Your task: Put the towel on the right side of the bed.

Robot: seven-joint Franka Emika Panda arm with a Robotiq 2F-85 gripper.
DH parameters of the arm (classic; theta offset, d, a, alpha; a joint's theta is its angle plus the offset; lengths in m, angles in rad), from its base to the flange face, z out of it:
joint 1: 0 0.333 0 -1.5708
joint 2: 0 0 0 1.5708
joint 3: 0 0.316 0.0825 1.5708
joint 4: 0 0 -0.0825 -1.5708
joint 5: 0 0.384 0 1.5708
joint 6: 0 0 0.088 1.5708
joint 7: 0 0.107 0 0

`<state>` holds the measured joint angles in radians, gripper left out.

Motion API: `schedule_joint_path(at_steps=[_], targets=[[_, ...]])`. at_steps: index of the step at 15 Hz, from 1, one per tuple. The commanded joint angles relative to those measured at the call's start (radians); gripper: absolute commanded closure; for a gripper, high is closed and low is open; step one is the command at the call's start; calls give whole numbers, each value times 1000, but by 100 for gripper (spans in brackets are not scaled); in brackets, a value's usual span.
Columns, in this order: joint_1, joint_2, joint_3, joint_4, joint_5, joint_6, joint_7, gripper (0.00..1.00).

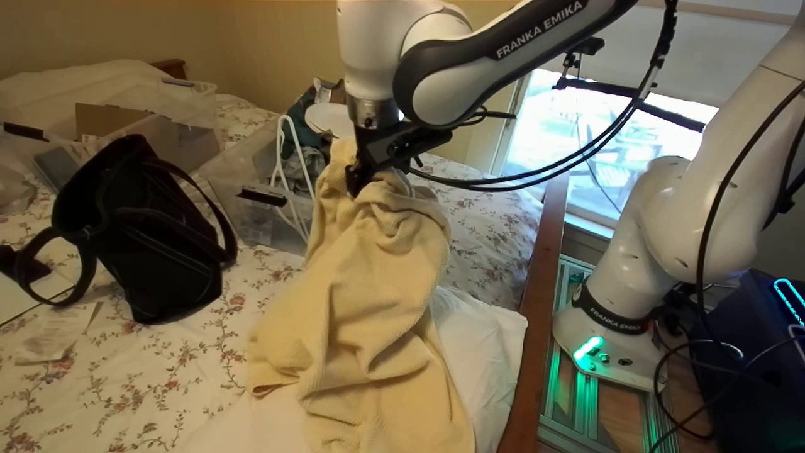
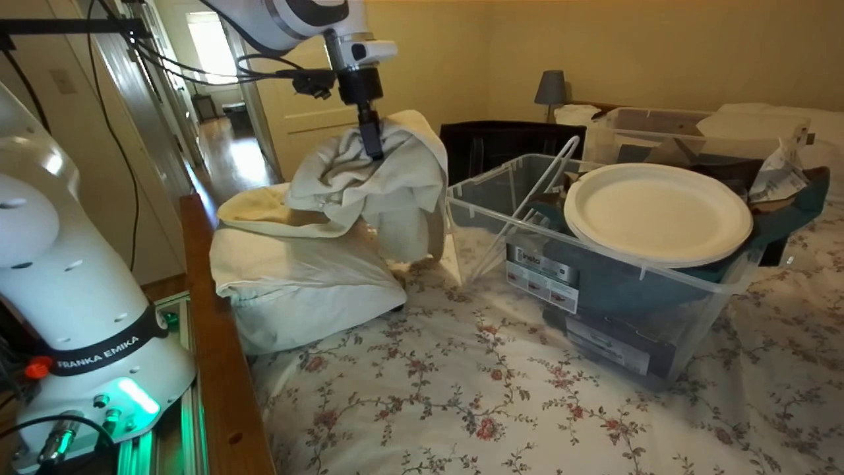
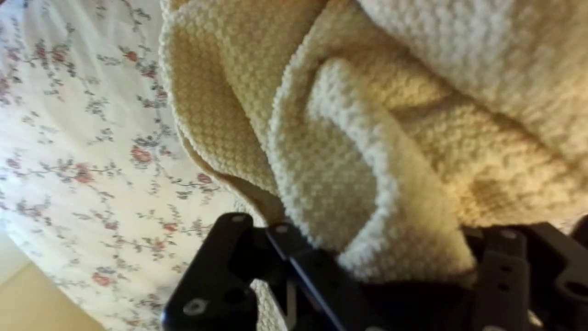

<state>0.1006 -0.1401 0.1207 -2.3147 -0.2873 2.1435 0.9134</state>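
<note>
And the towel point(image 1: 377, 296) is gripped! A bunched fold is pinched in the gripper point(image 2: 373, 152) and held above the bed point(image 1: 207, 352), while the lower length is draped over white bedding point(image 1: 481, 340) along the bed's edge, near the brown side rail point(image 1: 538, 314). It is judged soft, limp, probably light for its bulk, not fragile. Little slip is to be expected from that nubbly weave. Should a fresh hold be needed, a thick ridge is best pinched, well in from the towel's border.
</note>
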Motion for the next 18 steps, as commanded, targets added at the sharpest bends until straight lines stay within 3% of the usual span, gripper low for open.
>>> schedule_joint_path(at_steps=[1,2,4,8,9,13,18], targets=[[-104,-166,-46,-165,-106,-3,82,100],[-75,-53,-21,-68,-50,-2,27,99],[-100,-71,-31,-92,-55,0,14,99],[-86,-56,-12,-86,-55,0,21,100],[-116,-41,-2,-75,-145,-25,131,100],[-239,-83,-114,-114,-271,-5,179,100],[-402,-108,-268,-62,-401,-23,187,100]])
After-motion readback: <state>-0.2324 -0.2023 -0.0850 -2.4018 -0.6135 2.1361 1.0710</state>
